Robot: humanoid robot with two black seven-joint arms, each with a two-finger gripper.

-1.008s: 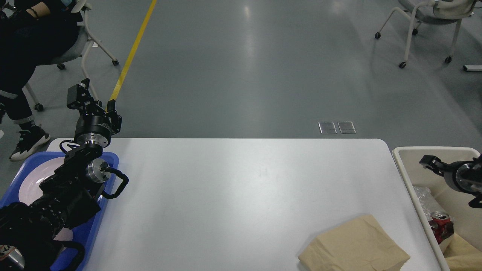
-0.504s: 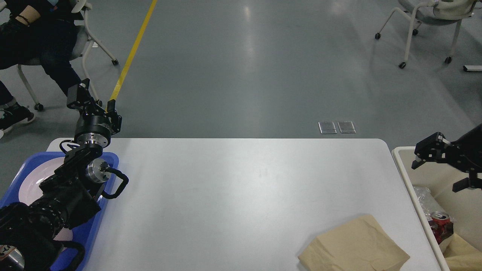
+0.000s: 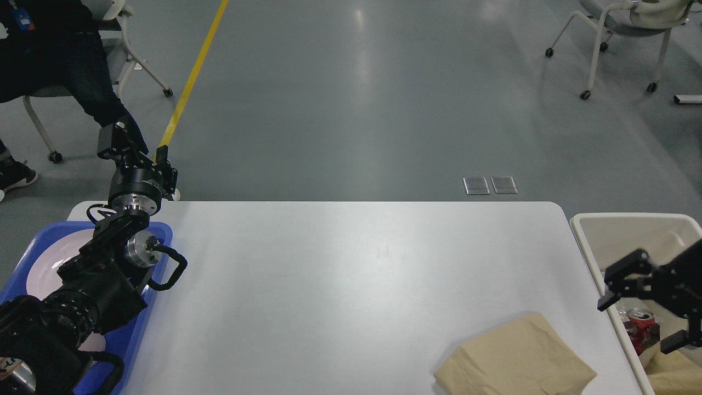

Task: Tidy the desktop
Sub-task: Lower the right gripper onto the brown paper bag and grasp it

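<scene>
The desktop [image 3: 340, 274] is a wide white tabletop with rounded corners. A crumpled brown paper [image 3: 515, 359] lies on it near the front right. My right gripper [image 3: 617, 285] hangs over the left wall of the beige bin [image 3: 630, 218], just above and right of the paper. Its fingers are apart and hold nothing. My left gripper [image 3: 135, 148] points level out beyond the far left corner of the desktop, open and empty, with its arm lying over the blue tray [image 3: 156, 230].
The blue tray holds a white plate [image 3: 46, 263]. The bin holds a red can [image 3: 640, 323], clear plastic and more brown paper [image 3: 677, 376]. A seated person [image 3: 49, 55] is at the far left. A wheeled chair [image 3: 625, 27] stands on the floor at the far right.
My right gripper has come up and toward me, from over the bin's far part to its left wall near the brown paper. The left arm has stayed still. The seated person has shifted their legs.
</scene>
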